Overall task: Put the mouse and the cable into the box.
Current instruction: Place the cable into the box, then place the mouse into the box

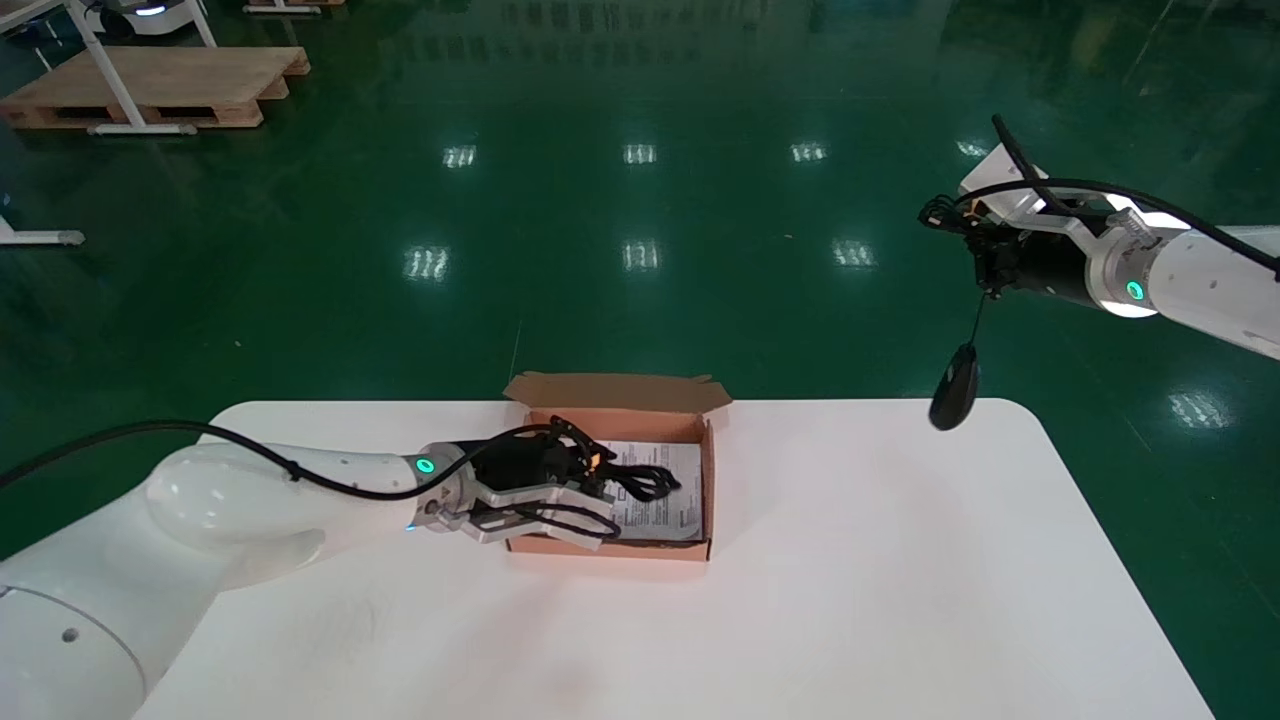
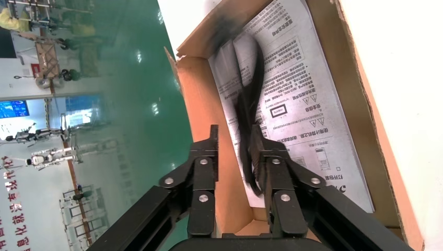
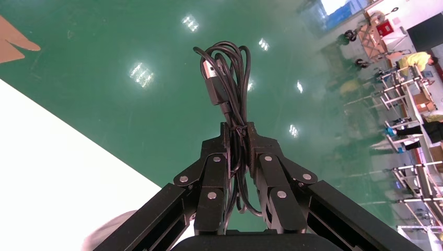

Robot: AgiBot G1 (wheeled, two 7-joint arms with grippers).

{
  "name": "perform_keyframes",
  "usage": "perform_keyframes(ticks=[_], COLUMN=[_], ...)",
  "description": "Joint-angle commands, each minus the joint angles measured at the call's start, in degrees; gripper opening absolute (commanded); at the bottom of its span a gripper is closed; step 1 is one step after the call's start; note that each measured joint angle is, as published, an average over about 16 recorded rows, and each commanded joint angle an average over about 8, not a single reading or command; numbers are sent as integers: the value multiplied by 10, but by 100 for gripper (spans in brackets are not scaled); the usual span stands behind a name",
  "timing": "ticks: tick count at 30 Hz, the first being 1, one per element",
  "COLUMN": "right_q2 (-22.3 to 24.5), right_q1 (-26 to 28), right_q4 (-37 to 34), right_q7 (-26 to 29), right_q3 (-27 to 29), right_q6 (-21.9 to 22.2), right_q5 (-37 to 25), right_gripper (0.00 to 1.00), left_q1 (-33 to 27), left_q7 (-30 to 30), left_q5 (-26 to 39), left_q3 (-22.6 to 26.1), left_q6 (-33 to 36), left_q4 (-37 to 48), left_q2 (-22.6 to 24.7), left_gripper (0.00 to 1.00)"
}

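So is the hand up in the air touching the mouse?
Apart. The right wrist view shows the right gripper shut on the bundled cord only; in the head view the mouse hangs well below it on that cord.

Black mouse (image 1: 955, 390) dangles by its cord (image 3: 215, 86); cable (image 1: 645, 483) lies in open box (image 1: 707, 470)

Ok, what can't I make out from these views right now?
- Left wrist view: the cable in the box is smeared by motion, so whether it touches the left claw is unclear.
- Head view: the left claw covers the box's near-left corner, hiding what lies there.
- Right wrist view: the right claw grips the cord bundle, but its own linkage blocks the mouse dangling beneath.
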Motion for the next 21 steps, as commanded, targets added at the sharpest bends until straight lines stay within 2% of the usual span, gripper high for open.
perform_keyframes(ticks=[1, 6, 11, 16, 21], right_q2=[0, -1, 5, 20, 23], right_q1=[0, -1, -14, -41, -65], right_q4=[0, 3, 37, 94, 137], right_q7=[0, -2, -28, -70, -105], right_q3=[0, -1, 0, 5, 7], right_q6=[0, -1, -21, -65, -127], right_q5=[0, 0, 17, 58, 103], right_gripper=[0, 0, 0, 0, 0], left_q1=[0, 1, -11, -32, -37], left_q7=[1, -3, -36, -82, -112], left_q5=[1, -2, -10, -12, -3], left_q3=[-1, -5, -15, -26, -25], left_q6=[1, 1, -39, -82, -94], left_q4=[-1, -5, 5, 15, -9], left_q2=[1, -7, -30, -76, -127], left_gripper=[100, 100, 100, 100, 100])
